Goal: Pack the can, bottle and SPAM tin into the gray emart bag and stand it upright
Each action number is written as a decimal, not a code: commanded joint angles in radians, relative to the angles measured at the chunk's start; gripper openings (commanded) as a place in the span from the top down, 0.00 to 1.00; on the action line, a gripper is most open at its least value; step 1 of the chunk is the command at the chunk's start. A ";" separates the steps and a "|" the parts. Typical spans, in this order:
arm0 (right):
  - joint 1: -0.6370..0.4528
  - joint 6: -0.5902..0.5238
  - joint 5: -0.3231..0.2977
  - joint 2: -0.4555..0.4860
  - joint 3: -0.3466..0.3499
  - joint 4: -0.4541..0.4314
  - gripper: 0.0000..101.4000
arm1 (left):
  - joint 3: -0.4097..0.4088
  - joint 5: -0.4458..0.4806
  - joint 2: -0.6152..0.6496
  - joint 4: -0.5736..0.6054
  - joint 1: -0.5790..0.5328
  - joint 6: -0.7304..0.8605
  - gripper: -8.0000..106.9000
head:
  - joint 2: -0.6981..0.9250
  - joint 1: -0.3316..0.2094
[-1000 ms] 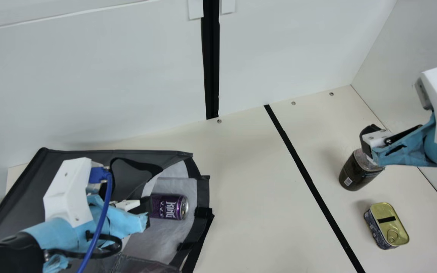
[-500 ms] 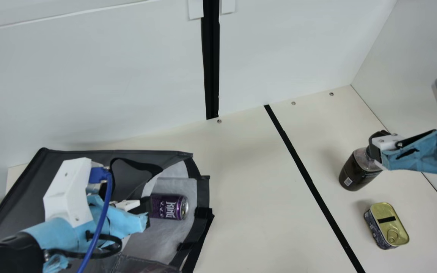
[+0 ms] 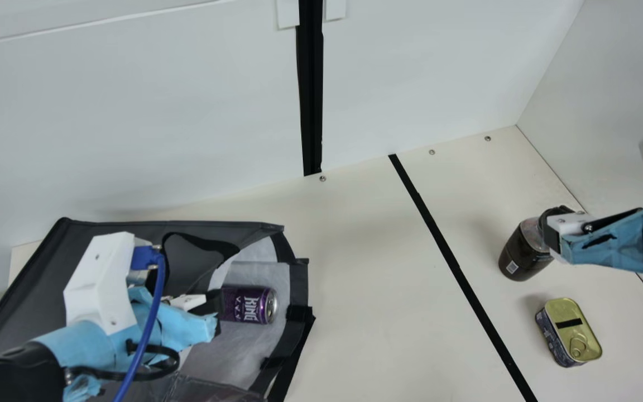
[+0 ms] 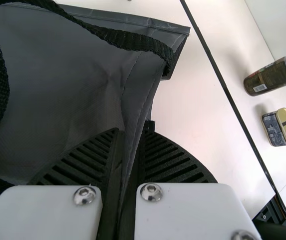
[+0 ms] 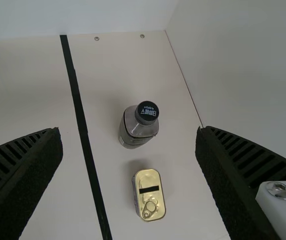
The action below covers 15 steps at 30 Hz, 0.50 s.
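Main view, right hand [image 3: 549, 224] spread, lower in frame

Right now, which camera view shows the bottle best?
The right wrist view: nothing covers the bottle there, and its black cap shows. The main view has the body, but the right gripper hides the top. The left wrist view shows its side, with the top cut off at the edge.

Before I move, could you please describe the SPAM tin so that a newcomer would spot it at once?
On the cream table, find the long black stripe; beyond it from the gray bag sits the SPAM tin, near the bottle. Unlike that tall bottle, it is low, with a gold lid bearing a short black strip.
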<state>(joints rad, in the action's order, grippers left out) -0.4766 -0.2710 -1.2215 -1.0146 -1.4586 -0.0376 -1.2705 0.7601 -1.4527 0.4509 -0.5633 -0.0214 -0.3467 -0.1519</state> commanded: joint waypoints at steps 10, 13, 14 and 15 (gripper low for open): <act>-0.001 0.009 0.001 0.013 0.018 0.021 0.06 | 0.000 0.000 0.000 0.000 0.000 0.000 1.00 | -0.002 -0.023; 0.005 0.012 0.001 0.013 0.020 0.020 0.06 | 0.000 0.000 0.000 0.000 0.000 0.000 1.00 | -0.002 -0.023; 0.008 0.013 0.001 0.013 0.021 0.020 0.06 | 0.000 0.000 0.000 0.000 0.000 0.000 1.00 | -0.002 -0.023; 0.010 0.015 0.001 0.013 0.021 0.020 0.06 | 0.000 0.000 0.000 0.000 0.000 0.000 1.00 | -0.002 -0.023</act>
<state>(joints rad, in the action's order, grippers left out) -0.4687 -0.2555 -1.2200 -1.0014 -1.4373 -0.0162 -1.2705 0.7601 -1.4527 0.4509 -0.5633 -0.0214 -0.3482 -0.1503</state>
